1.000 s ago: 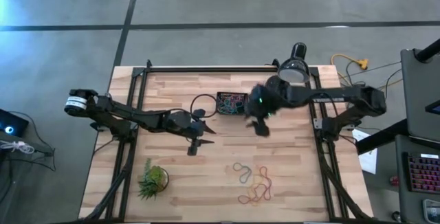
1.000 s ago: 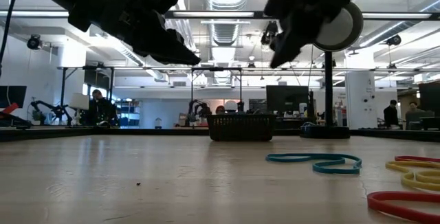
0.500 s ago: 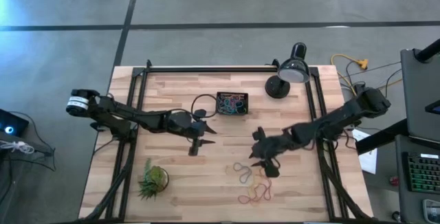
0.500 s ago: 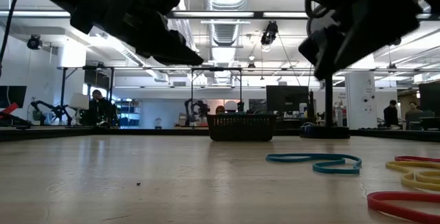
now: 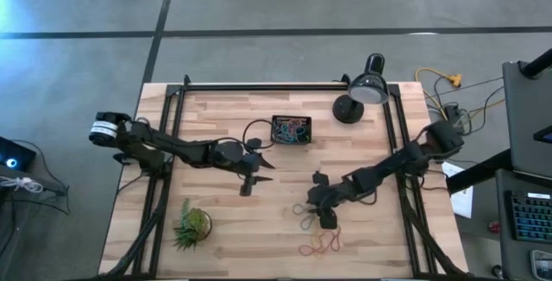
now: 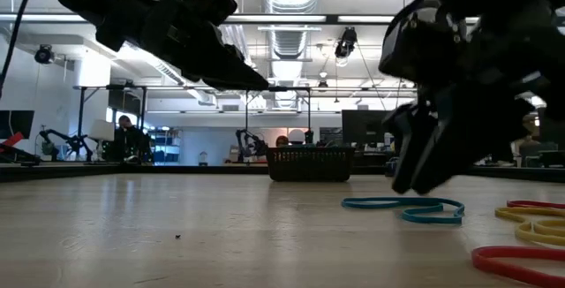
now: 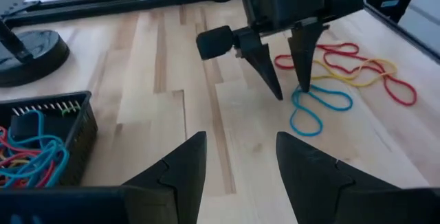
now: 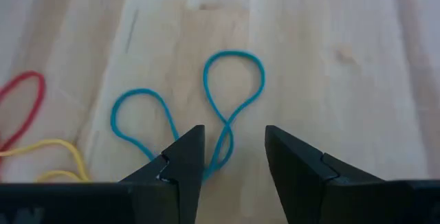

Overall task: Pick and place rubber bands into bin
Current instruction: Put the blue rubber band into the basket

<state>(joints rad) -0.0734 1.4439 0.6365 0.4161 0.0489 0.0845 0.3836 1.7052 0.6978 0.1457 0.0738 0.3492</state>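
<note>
Since a sec ago the right gripper has swung from up by the bin down and fwd to the loose rubber bands; it now hangs just over the blue band, fingers apart w/ the band's crossing point between the tips. Left gripper has barely moved: mid-table, off the wood, fingers apart, nothing in them.

Handling, my read: bands are v. light, soft, floppy, lie flat on the wood, so hard to get under. Prob grippy, not slippery, and not fragile. Best hold on the blue one is where its two loops cross, since that's doubled strands. Tips likely need to go right down to the wood.

Looks: blue band is twisted into a figure-8. Beside it lies a tangle of red, yellow + orange thin loops. Bin is a small black slotted tray, well apart toward the lamp, w/ several coloured bands already inside.
</note>
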